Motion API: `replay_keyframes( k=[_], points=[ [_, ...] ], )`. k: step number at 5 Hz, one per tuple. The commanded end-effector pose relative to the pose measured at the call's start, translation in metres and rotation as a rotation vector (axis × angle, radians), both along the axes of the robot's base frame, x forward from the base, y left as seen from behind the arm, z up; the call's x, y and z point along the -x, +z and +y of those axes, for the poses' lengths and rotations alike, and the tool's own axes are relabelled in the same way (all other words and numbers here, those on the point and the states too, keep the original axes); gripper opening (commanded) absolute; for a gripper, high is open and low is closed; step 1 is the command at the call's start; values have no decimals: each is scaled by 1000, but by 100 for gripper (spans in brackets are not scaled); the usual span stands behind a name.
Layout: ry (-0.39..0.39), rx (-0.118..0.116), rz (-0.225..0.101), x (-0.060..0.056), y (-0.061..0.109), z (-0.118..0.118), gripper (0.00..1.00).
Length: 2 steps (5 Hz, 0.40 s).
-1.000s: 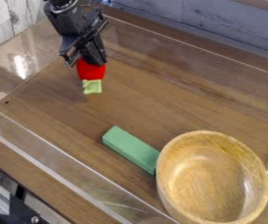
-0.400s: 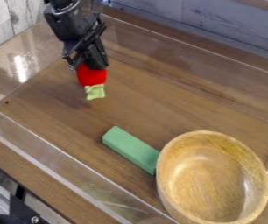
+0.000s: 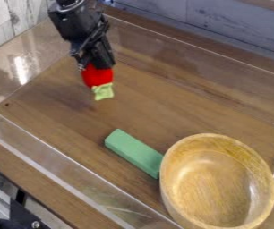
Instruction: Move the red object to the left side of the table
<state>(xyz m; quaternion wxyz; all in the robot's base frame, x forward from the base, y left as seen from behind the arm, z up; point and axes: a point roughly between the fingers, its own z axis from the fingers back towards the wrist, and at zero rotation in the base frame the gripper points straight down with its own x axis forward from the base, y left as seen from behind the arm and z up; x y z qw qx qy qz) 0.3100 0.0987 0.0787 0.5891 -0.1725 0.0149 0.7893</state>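
The red object (image 3: 98, 78), a small bright red toy fruit with a light green leafy tip pointing down, hangs at the upper left over the brown wood-grain table (image 3: 187, 98). My black gripper (image 3: 94, 63) comes down from the top left and is shut on the fruit's upper part. The fruit's green tip sits just above or at the tabletop; I cannot tell whether it touches.
A green rectangular block (image 3: 133, 151) lies near the front centre. A large wooden bowl (image 3: 218, 183) stands at the front right, close beside the block. Low clear acrylic walls (image 3: 38, 161) border the table on all sides.
The gripper and the red fruit have shifted slightly to the right and a little toward the front. The block and the bowl have not moved.
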Motion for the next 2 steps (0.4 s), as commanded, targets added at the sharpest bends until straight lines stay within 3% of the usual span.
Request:
replay_keyframes(
  k=[1, 2],
  points=[
    [46, -17, -60, -1, 43, 9, 0],
    [109, 8, -46, 6, 62, 16, 0]
  ],
)
